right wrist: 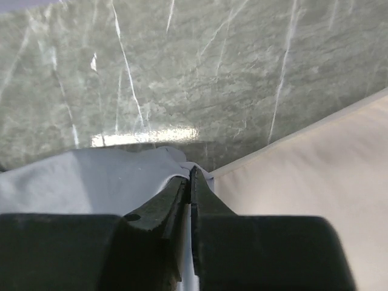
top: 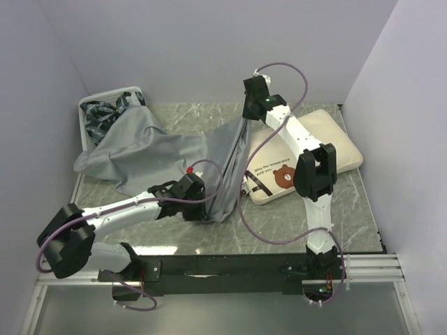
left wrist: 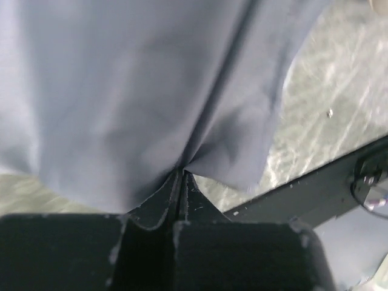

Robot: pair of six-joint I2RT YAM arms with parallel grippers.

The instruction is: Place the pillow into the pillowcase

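The grey pillowcase (top: 150,150) lies limp across the table's left and middle, its right edge pulled up between both arms. My left gripper (top: 208,209) is shut on the pillowcase's near edge; in the left wrist view the cloth (left wrist: 151,91) hangs from the closed tips (left wrist: 182,176). My right gripper (top: 246,120) is shut on the far edge of the pillowcase (right wrist: 91,182), tips (right wrist: 193,173) pinching cloth. The cream pillow (top: 307,157) with the bear face lies on the table at the right, under the right arm; its plain side shows in the right wrist view (right wrist: 315,182).
A white basket (top: 87,115) with dark patterned cloths (top: 105,115) stands at the back left, partly covered by the pillowcase. Grey walls close the table on three sides. A black rail (top: 237,265) runs along the near edge. Purple cables loop from both arms.
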